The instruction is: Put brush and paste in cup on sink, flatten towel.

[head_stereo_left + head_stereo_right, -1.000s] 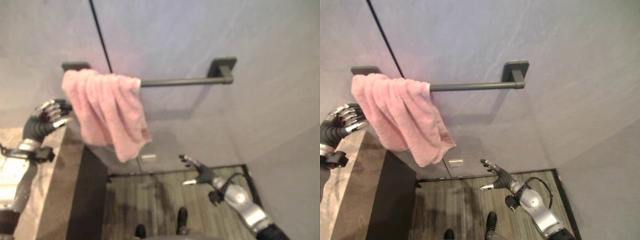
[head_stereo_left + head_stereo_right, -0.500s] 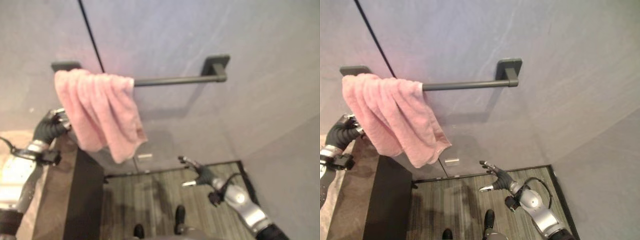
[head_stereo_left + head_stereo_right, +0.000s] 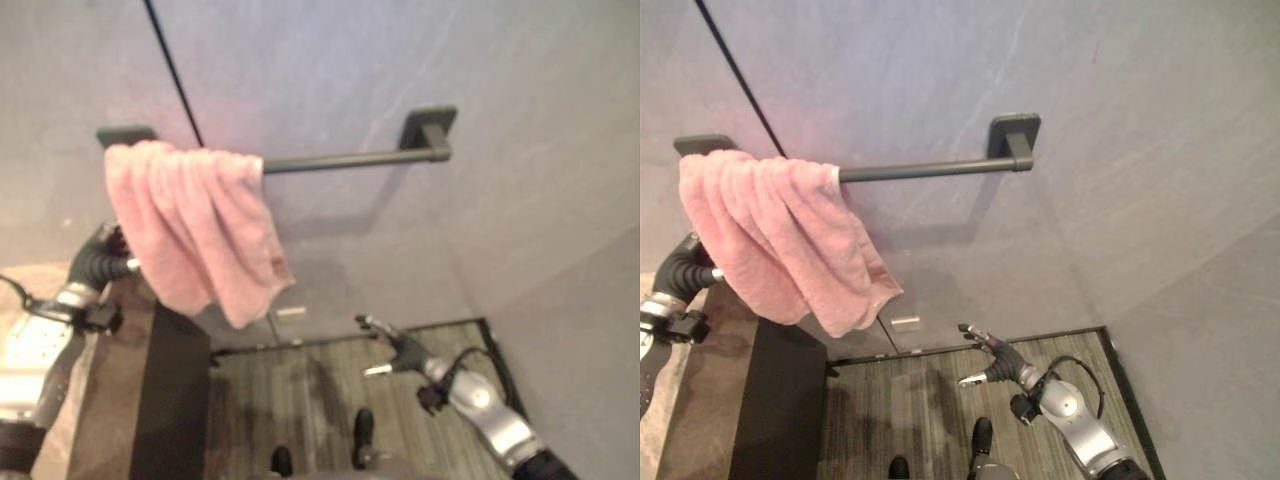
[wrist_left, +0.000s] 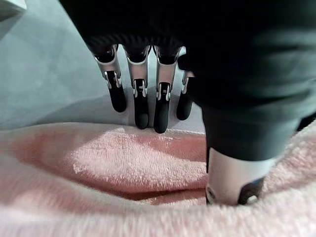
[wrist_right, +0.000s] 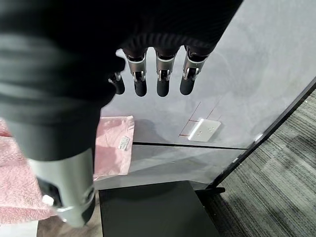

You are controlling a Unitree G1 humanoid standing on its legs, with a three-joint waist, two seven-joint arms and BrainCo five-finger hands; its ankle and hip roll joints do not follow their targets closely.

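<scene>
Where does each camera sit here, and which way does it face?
Head stereo pair: looks at the wall, pink towel bunched on the towel bar; both arms show.
Left wrist: along left hand, fingers straight over towel.
Right wrist: along right hand, open, toward the wall.
All views share the towel.

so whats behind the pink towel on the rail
The pink towel hangs bunched over the rail. The left hand reaches behind its left side, fingers straight; the wall there is covered.
</scene>
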